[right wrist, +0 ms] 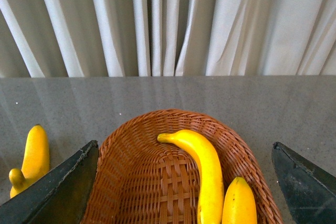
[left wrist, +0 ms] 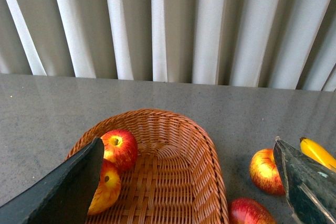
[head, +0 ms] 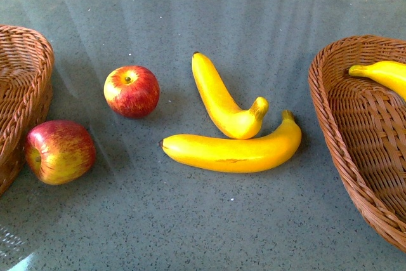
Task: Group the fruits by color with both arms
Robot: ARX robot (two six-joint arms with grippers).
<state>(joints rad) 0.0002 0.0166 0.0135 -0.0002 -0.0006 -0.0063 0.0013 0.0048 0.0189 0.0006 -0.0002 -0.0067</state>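
A grey counter (head: 190,23) holds a right basket (head: 342,112) containing two bananas (right wrist: 202,166), a left basket (head: 25,61) containing two apples (left wrist: 119,148), two loose bananas (head: 231,152) mid-counter, two loose apples (head: 132,91) near the left basket, while left fingers (left wrist: 68,187) and right fingers (right wrist: 58,190) hover spread, empty.

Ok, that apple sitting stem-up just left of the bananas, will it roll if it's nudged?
Probably: the apple is round and rests on the smooth table, so a side push would likely send it rolling. Its skin looks glossy, so a narrow grip might slip unless it closes across the widest part.
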